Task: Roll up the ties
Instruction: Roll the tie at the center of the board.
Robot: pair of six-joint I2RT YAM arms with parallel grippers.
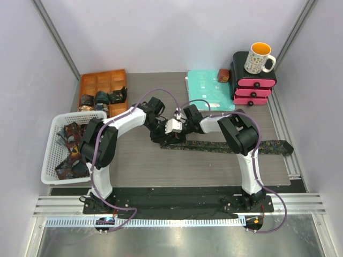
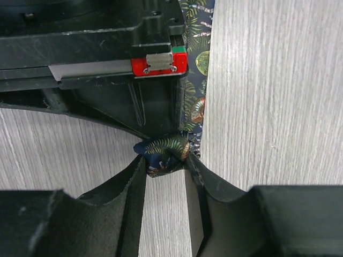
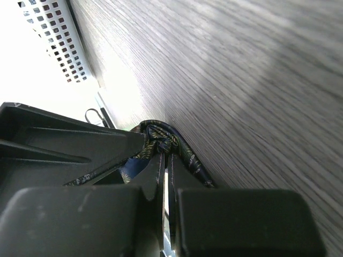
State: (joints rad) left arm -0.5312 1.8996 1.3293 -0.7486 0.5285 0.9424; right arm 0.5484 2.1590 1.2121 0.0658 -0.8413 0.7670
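Tie (image 1: pixel 230 145) pinched at its curled end

Soft, light and limp, it will probably slump unless it is held at the small started roll. The left hand (image 2: pixel 165 163) grasps that curl, and the right hand (image 3: pixel 166 156) is clenched on fabric at the same end. The rest lies flat on the worktop (image 1: pixel 214 171), with its long axis left to right and the free end pointing right.

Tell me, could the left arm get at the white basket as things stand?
Probably yes: the basket lies beside that arm, nothing between. But the left end effector is pinching the rolled end of the tie, so it must release first.
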